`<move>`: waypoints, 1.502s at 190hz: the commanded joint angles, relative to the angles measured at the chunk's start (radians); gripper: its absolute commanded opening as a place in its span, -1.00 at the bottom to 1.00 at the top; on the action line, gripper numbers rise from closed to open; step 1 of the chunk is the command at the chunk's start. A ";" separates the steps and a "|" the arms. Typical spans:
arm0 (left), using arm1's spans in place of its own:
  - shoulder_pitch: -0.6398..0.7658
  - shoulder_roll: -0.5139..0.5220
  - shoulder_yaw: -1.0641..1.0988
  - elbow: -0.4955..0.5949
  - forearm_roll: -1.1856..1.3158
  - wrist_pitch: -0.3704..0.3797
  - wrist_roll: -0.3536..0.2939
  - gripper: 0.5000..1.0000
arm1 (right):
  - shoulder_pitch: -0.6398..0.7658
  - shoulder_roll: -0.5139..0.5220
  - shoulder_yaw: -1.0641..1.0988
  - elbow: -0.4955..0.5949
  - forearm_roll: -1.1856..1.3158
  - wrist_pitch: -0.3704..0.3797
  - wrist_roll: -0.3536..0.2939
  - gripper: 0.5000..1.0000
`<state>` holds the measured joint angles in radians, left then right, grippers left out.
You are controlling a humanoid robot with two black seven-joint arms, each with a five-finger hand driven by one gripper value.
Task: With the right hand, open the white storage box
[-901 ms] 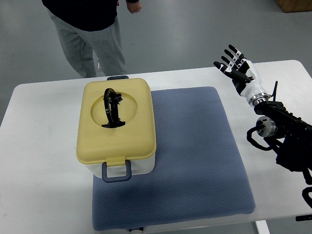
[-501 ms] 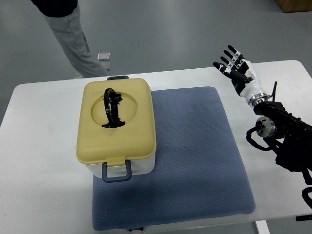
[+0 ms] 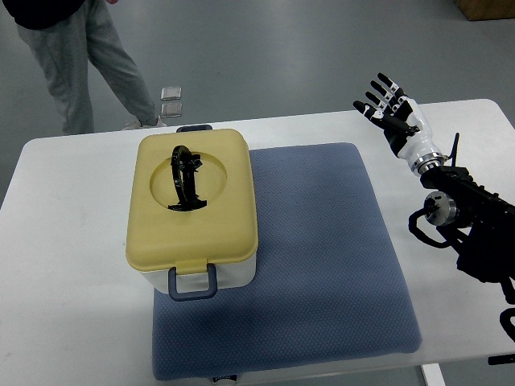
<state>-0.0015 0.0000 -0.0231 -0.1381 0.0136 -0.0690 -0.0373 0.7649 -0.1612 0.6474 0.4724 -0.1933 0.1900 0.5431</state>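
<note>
Grey floor surrounds a white table carrying a blue mat. On the mat's left edge sits the box, its yellow lid closed, a black handle on top and a grey latch at the front. Well apart, the right hand hovers over the table's far right, fingers spread wide, holding nothing. A person stands beyond the table.

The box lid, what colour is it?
The lid is pale yellow with a black handle, seen in the top view.
</note>
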 commanded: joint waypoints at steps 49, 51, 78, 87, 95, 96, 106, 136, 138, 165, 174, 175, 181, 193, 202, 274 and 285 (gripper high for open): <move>-0.008 0.000 0.002 0.000 0.000 0.000 -0.001 1.00 | 0.031 -0.009 -0.006 0.002 -0.006 0.002 -0.002 0.70; -0.008 0.000 0.002 0.000 0.000 0.000 0.001 1.00 | 0.034 -0.009 -0.006 0.000 -0.006 0.002 -0.002 0.70; -0.008 0.000 0.002 0.000 0.000 0.000 0.001 1.00 | 0.051 -0.011 -0.008 0.000 -0.011 -0.009 -0.005 0.70; -0.008 0.000 0.002 0.000 0.000 0.000 -0.001 1.00 | 0.053 -0.011 -0.003 0.002 -0.008 -0.009 -0.006 0.70; -0.008 0.000 0.002 0.000 0.000 0.000 0.001 1.00 | 0.053 -0.012 -0.003 0.003 -0.008 -0.011 -0.008 0.70; -0.008 0.000 0.002 0.000 0.000 0.000 0.001 1.00 | 0.053 -0.012 -0.003 0.003 -0.008 -0.011 -0.008 0.70; -0.008 0.000 0.002 0.000 0.000 0.000 -0.001 1.00 | 0.054 -0.012 -0.005 0.003 -0.008 -0.017 -0.008 0.70; -0.008 0.000 0.002 0.000 0.000 0.000 -0.001 1.00 | 0.059 -0.015 -0.009 0.009 -0.014 -0.040 -0.008 0.70; -0.008 0.000 0.000 0.000 0.000 0.000 0.001 1.00 | 0.059 -0.017 -0.011 0.009 -0.014 -0.040 -0.008 0.70; -0.008 0.000 0.000 0.000 0.000 0.000 0.001 1.00 | 0.108 -0.017 -0.029 0.011 -0.031 -0.037 -0.006 0.70; -0.008 0.000 0.000 0.000 0.000 0.000 0.001 1.00 | 0.126 -0.018 -0.035 0.011 -0.058 -0.038 -0.008 0.70; -0.008 0.000 0.000 0.000 0.000 0.000 0.001 1.00 | 0.132 -0.020 -0.037 0.011 -0.066 -0.038 -0.006 0.70; -0.008 0.000 0.000 0.000 0.000 0.000 0.001 1.00 | 0.149 -0.027 -0.045 0.012 -0.092 -0.037 -0.006 0.70; -0.008 0.000 0.000 0.000 0.000 0.000 0.001 1.00 | 0.191 -0.052 -0.071 0.020 -0.164 -0.032 -0.005 0.70; -0.008 0.000 0.000 0.000 0.000 0.000 0.001 1.00 | 0.217 -0.067 -0.089 0.037 -0.213 -0.030 -0.003 0.70; -0.008 0.000 0.000 0.000 0.000 -0.002 0.001 1.00 | 0.473 -0.143 -0.239 0.222 -0.705 0.062 0.001 0.69; -0.008 0.000 0.000 0.000 -0.001 0.000 -0.001 1.00 | 0.510 -0.153 -0.259 0.264 -0.778 0.074 0.001 0.69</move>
<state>-0.0092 0.0000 -0.0231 -0.1381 0.0138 -0.0692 -0.0373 1.2122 -0.2980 0.4239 0.6659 -0.8480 0.2344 0.5443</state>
